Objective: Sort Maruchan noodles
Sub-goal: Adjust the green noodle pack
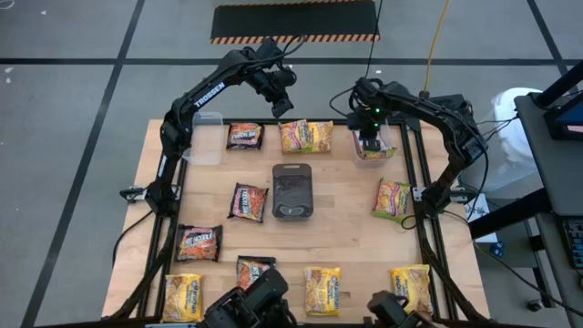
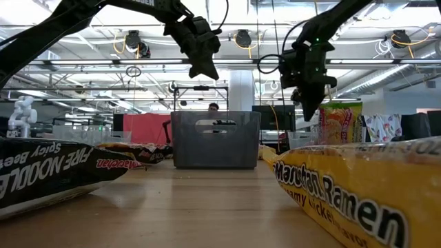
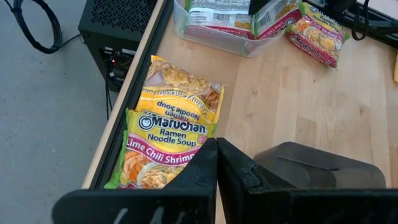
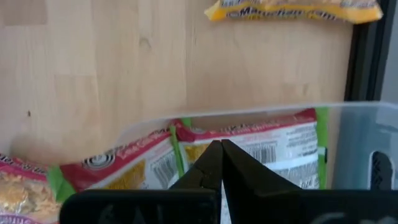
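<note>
The right pincer (image 1: 369, 142) is held above a clear tub (image 1: 373, 148) at the far right of the tabletop (image 1: 346, 237), its fingers pressed together with nothing between them, as the right wrist view shows. Beneath it, inside the tub, two green-edged packets (image 4: 242, 149) are seen lying label-down. The left pincer (image 1: 282, 107) is raised over the far edge of the tabletop, likewise closed and empty, and just beyond its tips a lime chili shrimp packet (image 3: 163, 144) is seen partly overlapping a yellow chicken packet (image 3: 180, 87). A second clear tub (image 1: 206, 137) stands at the far left, and a dark grey tray (image 1: 292, 190) sits in the middle. The remaining Maruchan noodles are spread across the tabletop: dark packets (image 1: 244, 135) on the left half, another green-edged packet (image 1: 392, 198) near the right side, and yellow packets (image 1: 322, 290) along the near edge. Sorting is judged to be only begun, with most packets not yet placed. Several risks can be foreseen. Because the two far packets overlap, both may be lifted or dragged together if the upper one is gripped carelessly. Being flat and slippery, a packet may slide away when pinched against the wood. The far pair lies right at the edge, so a push could send one off the tabletop. The light tub may also be knocked or shifted if the right pincer is lowered against its wall.
</note>
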Robot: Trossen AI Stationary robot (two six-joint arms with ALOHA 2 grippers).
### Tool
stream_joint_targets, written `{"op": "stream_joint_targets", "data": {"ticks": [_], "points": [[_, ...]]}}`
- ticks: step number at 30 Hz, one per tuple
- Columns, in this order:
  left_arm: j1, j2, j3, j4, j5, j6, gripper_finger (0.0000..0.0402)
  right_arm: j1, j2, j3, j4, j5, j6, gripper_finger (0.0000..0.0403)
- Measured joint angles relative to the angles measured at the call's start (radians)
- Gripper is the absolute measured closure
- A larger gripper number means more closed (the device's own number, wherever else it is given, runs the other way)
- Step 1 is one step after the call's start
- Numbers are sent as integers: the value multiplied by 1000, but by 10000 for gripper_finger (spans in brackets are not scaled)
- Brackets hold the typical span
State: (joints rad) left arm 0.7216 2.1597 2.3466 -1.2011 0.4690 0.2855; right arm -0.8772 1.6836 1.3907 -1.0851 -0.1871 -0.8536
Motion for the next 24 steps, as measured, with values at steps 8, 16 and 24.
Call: {"op": "stream_joint_targets", "data": {"ticks": [8, 16, 24], "points": [[0, 0, 0, 0, 0, 0, 396, 10, 0, 0, 33, 5, 105, 402], [0, 0, 0, 0, 0, -1, 396, 9, 0, 0, 46, 108, 156, 372], [0, 0, 0, -1, 0, -2, 396, -10, 0, -9, 83, 135, 167, 330]]}}
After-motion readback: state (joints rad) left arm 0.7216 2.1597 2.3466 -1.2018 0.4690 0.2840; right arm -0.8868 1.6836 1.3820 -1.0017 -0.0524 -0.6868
